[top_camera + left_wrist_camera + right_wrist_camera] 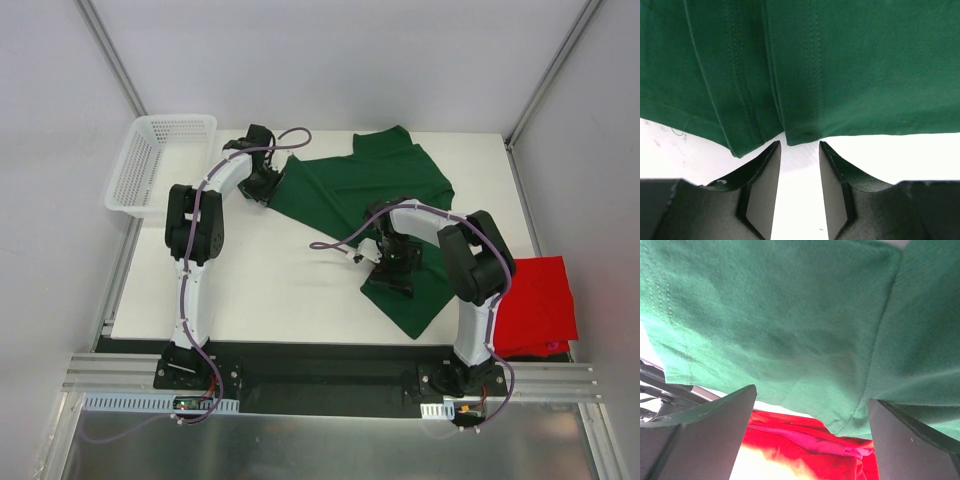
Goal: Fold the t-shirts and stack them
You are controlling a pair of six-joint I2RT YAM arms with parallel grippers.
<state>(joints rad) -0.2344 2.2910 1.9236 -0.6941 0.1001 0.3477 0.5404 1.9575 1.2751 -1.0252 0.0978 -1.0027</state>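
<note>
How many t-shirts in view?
2. The green t-shirt lies spread over the table's middle and right; the red t-shirt sits at the near right corner. Another underneath cannot be ruled out.

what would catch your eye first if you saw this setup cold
The dark green t-shirt sprawled across the middle and right of the white table grabs the eye first. Both arms bend over it, the left gripper at its left edge and the right gripper over its near part, the left part open and the right open. Next comes the bright red t-shirt at the near right corner, then the white mesh basket at the far left.
</note>
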